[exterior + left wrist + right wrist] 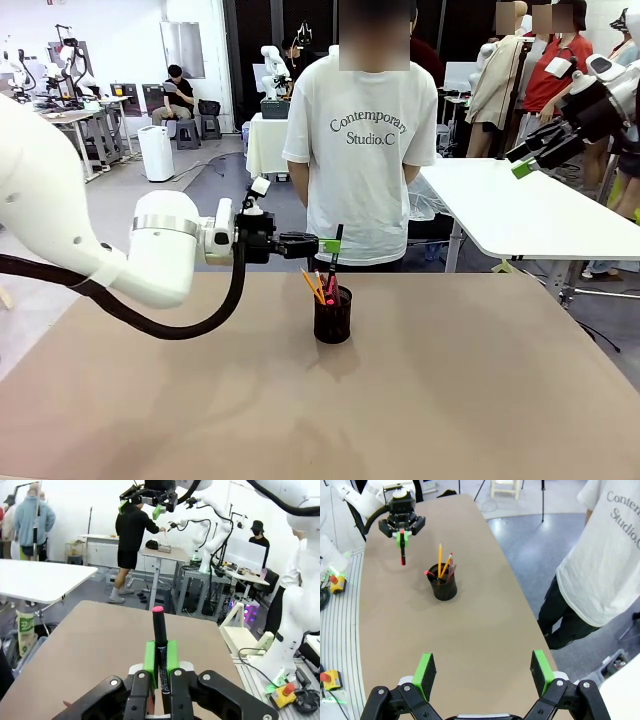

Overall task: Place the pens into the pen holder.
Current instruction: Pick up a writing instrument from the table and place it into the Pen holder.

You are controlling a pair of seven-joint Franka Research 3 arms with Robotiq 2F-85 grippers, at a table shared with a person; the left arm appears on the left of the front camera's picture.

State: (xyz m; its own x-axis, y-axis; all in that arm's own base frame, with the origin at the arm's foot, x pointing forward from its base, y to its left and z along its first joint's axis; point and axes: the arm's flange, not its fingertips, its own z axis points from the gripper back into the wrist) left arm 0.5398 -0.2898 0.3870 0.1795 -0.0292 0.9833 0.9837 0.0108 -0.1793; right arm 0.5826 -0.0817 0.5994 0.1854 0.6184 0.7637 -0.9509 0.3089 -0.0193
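Note:
The black mesh pen holder (pixel 332 318) stands mid-table with several pens in it, among them a yellow pencil (pixel 309 282). My left gripper (pixel 322 245) reaches in level from the left, shut on a black pen (pixel 336 250) that hangs upright just over the holder. Its pink-red tip and black body (pixel 159 630) show between the green pads (pixel 149 656) in the left wrist view. From the right wrist, the holder (pixel 444 587) sits right of the left gripper (pixel 401 536) and its pen (pixel 402 554). My right gripper (pixel 483 672) is open and empty, held high at the right (pixel 530 158).
A person in a white T-shirt (pixel 360 150) stands at the far edge of the brown table (pixel 450 400), behind the holder. A white table (pixel 520 215) stands at the back right.

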